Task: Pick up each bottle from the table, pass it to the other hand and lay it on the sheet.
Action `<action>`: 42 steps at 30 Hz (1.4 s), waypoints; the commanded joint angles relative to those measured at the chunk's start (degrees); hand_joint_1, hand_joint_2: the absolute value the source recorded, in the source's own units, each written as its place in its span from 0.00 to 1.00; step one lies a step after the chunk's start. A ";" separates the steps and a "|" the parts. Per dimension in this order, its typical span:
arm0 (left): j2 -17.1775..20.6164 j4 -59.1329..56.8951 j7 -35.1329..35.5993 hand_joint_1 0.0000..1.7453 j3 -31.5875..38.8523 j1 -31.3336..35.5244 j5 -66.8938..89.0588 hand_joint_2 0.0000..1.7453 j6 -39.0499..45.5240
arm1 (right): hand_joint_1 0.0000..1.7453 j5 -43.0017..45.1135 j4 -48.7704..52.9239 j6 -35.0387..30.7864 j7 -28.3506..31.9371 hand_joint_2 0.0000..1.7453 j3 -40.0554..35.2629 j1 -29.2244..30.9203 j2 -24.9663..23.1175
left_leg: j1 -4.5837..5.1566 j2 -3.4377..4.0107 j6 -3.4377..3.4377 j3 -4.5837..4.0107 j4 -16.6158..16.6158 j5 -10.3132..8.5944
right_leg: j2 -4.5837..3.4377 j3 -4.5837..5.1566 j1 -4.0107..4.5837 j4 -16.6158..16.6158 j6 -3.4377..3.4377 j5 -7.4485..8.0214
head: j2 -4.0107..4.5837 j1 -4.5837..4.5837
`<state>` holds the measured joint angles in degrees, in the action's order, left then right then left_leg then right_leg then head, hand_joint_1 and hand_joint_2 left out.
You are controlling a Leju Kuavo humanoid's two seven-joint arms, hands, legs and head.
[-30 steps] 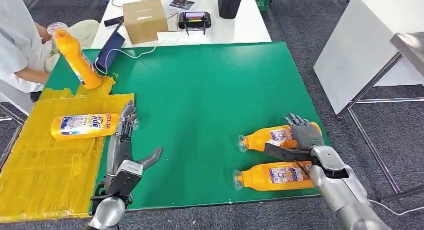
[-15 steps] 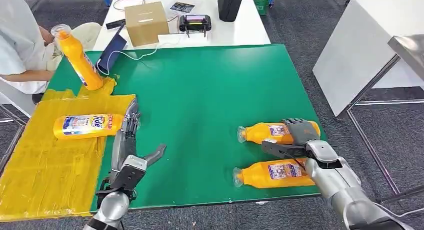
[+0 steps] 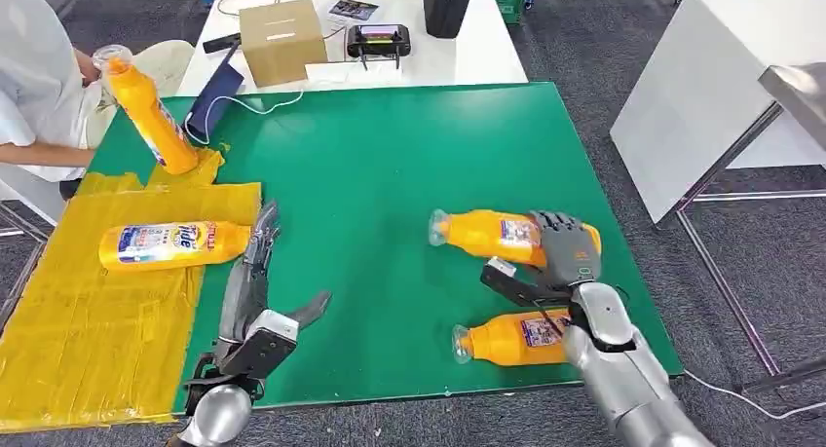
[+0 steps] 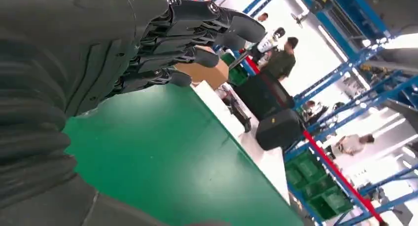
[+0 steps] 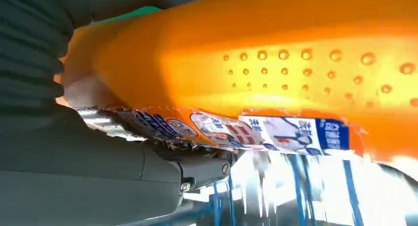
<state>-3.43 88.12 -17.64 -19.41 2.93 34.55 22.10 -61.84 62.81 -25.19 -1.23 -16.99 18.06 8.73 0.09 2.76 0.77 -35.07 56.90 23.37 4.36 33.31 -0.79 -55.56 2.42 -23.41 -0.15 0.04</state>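
- Lower right: orange bottle (image 3: 511,337) lying on green surface (image 3: 390,165), untouched.
- Right hand (image 3: 563,257) clamped on second orange bottle (image 3: 487,234); handover pending.
- Left hand (image 3: 255,283) empty, fingers apart.
- Left: Tide bottle (image 3: 170,243) laid on yellow sheet (image 3: 88,340); done.
- Upper left: another bottle (image 3: 146,111) stands upright.

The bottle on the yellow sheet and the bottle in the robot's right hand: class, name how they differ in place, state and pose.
The bottle on the sheet lies free on the yellow sheet, touched by no hand; the gripped bottle is over the green mat, held by the right hand. The sheet bottle's cap points toward the mat; the gripped bottle's cap points toward the sheet. Both are orange with a label.
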 commanded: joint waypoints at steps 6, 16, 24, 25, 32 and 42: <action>0.19 -2.92 0.46 0.00 -4.24 1.24 1.26 1.00 -0.22 | 1.00 12.14 27.42 -13.18 10.07 1.00 5.17 -9.31 -10.78 | -0.03 -0.20 -0.07 -0.03 0.02 0.13 | -0.33 -0.03 -0.05 -0.01 0.01 -0.23 | 0.00 0.02; 0.49 -3.47 0.81 0.00 -4.71 1.87 0.86 1.00 -0.22 | 1.00 30.53 27.15 -1.14 15.06 1.00 1.30 -9.28 -12.24 | 0.09 -0.24 -0.07 -0.01 -0.04 0.11 | -0.27 -0.01 -0.16 0.04 0.02 -0.20 | 0.00 0.02; 0.95 -2.93 -0.34 0.00 -5.84 2.16 -0.92 1.00 -0.40 | 1.00 42.50 23.70 9.46 16.67 1.00 -2.91 -7.84 -13.61 | 0.09 -0.12 -0.06 -0.05 -0.03 0.09 | -0.30 0.05 -0.15 0.04 0.04 -0.15 | 0.00 0.02; 0.97 -2.91 -0.65 0.00 -6.24 2.31 -1.70 1.00 -0.62 | 1.00 43.28 21.54 10.80 16.59 1.00 -4.30 -7.04 -14.03 | 0.05 -0.16 -0.07 0.02 -0.01 0.13 | -0.36 -0.04 -0.12 0.05 0.02 -0.18 | 0.00 0.02; 1.82 -2.26 -1.50 0.00 -8.10 3.11 -5.34 1.00 -0.62 | 1.00 45.24 8.01 16.17 16.68 1.00 -14.52 -3.76 -16.63 | 0.03 -0.01 -0.09 0.07 -0.11 0.10 | -0.48 -0.05 -0.10 0.12 0.00 -0.11 | 0.00 0.02; 2.17 -3.22 -2.69 0.00 -9.91 4.28 -10.19 1.00 -3.12 | 1.00 44.99 2.14 17.42 15.94 1.00 -20.14 -0.49 -17.33 | 0.08 -0.02 -0.05 -0.11 -0.06 0.06 | -0.32 0.10 -0.13 0.07 0.06 -0.10 | 0.00 0.04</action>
<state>-3.24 88.11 -19.52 -25.90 4.34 27.74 21.18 -16.74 76.54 -7.98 15.19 -30.08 11.56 -8.15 0.24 2.71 0.77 -35.37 56.88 23.39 4.40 33.57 -0.95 -55.56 2.55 -23.52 -0.15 0.09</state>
